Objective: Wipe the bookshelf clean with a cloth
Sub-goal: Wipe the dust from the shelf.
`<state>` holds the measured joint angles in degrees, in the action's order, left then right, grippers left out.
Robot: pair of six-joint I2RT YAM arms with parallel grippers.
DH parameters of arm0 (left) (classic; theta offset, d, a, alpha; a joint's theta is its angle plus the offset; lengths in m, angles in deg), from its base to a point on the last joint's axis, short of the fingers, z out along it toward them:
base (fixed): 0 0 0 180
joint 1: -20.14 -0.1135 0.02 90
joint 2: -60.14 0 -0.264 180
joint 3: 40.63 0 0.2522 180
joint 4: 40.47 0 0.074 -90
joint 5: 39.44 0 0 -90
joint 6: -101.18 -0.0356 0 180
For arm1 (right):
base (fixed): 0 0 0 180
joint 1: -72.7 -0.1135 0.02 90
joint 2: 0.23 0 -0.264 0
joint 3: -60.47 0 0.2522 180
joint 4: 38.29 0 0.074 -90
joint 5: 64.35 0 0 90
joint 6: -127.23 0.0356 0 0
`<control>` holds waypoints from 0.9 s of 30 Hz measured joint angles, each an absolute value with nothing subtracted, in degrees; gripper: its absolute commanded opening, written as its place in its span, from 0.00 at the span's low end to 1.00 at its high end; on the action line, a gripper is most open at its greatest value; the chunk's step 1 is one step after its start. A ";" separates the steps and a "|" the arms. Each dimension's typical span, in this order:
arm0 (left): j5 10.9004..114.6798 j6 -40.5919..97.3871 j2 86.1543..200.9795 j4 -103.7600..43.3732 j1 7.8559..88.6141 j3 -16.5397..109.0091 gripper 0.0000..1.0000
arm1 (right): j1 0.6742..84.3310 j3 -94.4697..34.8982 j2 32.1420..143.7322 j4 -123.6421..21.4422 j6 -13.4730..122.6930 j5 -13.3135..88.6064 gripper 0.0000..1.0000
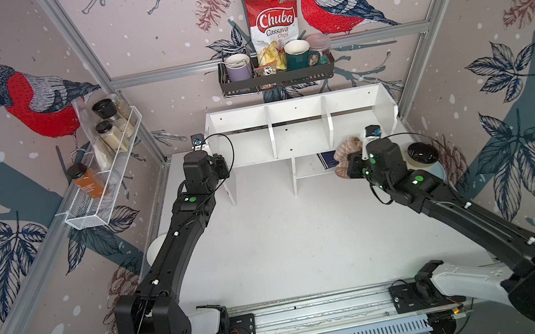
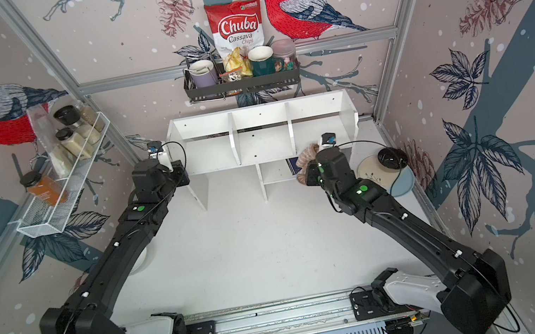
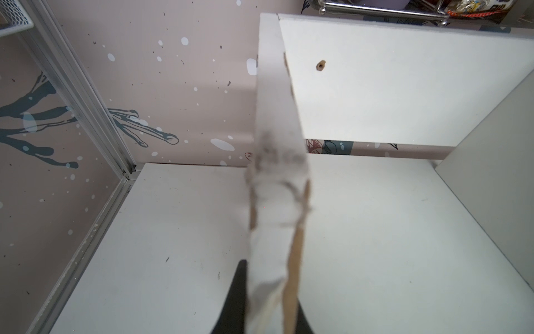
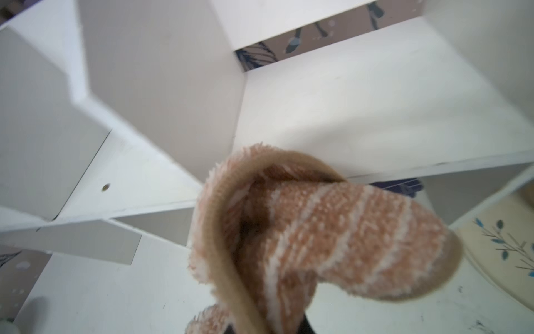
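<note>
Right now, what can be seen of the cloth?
The cloth is small, fluffy terry-like fabric, tan-pink with pale stripes and a tan hem. It is folded into a bunch, pinched by the shut right gripper, held in the air at the front edge of the bookshelf, by its right compartment. Contact with the bookshelf cannot be told.

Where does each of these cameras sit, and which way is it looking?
Top views: overhead, looking down on left arm, right arm, bookshelf, table.
Left wrist: on the left arm, facing the bookshelf's end panel inside the left gripper.
Right wrist: on the right arm, facing the cloth in the right gripper.
Shared: all show the bookshelf.
</note>
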<state>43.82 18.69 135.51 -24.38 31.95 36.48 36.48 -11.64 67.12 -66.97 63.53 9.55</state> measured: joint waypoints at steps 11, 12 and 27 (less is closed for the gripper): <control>44.08 18.71 134.90 -23.42 31.95 36.48 0.00 | 17.90 -32.71 92.50 -62.40 62.48 4.89 0.00; 44.10 18.71 134.88 -23.40 31.95 36.48 0.00 | 17.37 -34.44 94.29 -62.18 62.48 4.92 0.00; 44.19 18.71 134.90 -23.38 31.95 36.48 0.00 | 17.96 -31.84 94.93 -60.87 63.11 5.13 0.00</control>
<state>44.19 18.71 134.90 -23.38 31.95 36.48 17.96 -31.84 94.93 -60.87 63.11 5.13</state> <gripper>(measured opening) 0.135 0.085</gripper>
